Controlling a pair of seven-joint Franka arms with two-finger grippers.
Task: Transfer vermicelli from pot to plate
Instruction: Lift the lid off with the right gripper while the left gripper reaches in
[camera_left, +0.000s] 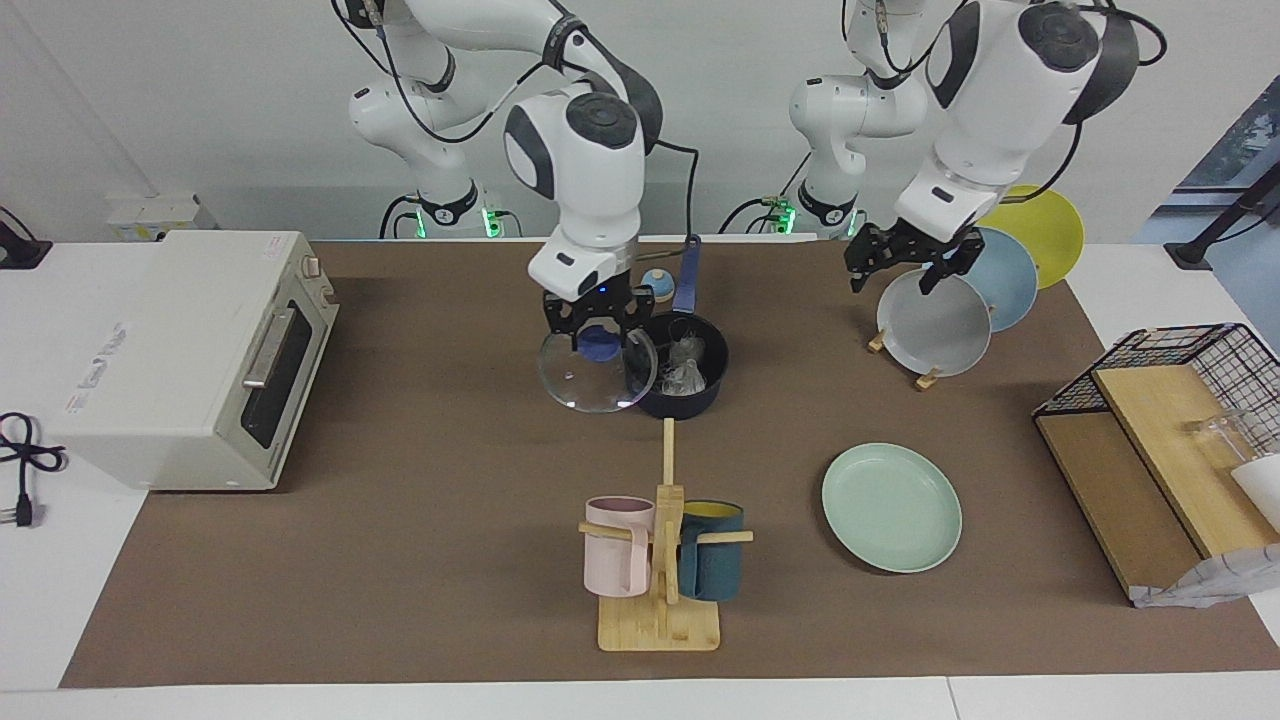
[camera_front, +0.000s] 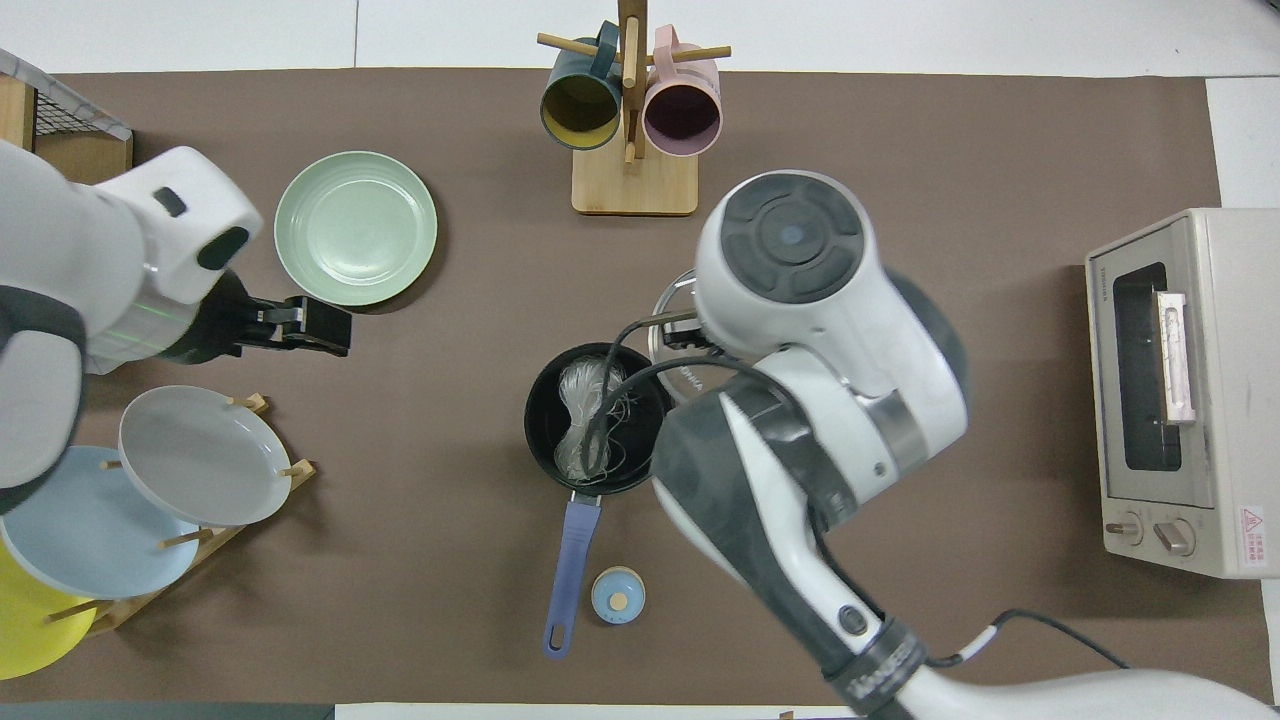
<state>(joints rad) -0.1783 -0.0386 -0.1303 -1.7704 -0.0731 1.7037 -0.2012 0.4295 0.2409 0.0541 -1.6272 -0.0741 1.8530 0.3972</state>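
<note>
Lying inside the small dark navy saucepan (camera_left: 700, 400) with the long blue straight handle: a clump of thin, translucent white vermicelli (camera_left: 688, 365), looped like a skein, about mid-counter. Nothing else to be seen in the black interior.

Probably very light, limp and somewhat slippery; likely to sag, trail strands and snag on the rim. Best pinched through the thick middle of the skein, not at a loose end, then lifted straight up until clear of the wall.

Round pale mint-green plate (camera_left: 890, 505) flat on the brown counter (camera_left: 400, 500), bare, farther from the robots than the saucepan and toward the left arm's end.

Right hand (camera_left: 598, 340) pinching the blue knob of a round clear glass lid (camera_left: 597, 385), held just beside the saucepan toward the right arm's end, so the saucepan stands uncovered.

Left hand (camera_left: 905, 262) waiting with fingers spread over bare counter between the wooden plate rack (camera_left: 878, 343) and the green plate, holding nothing.
</note>
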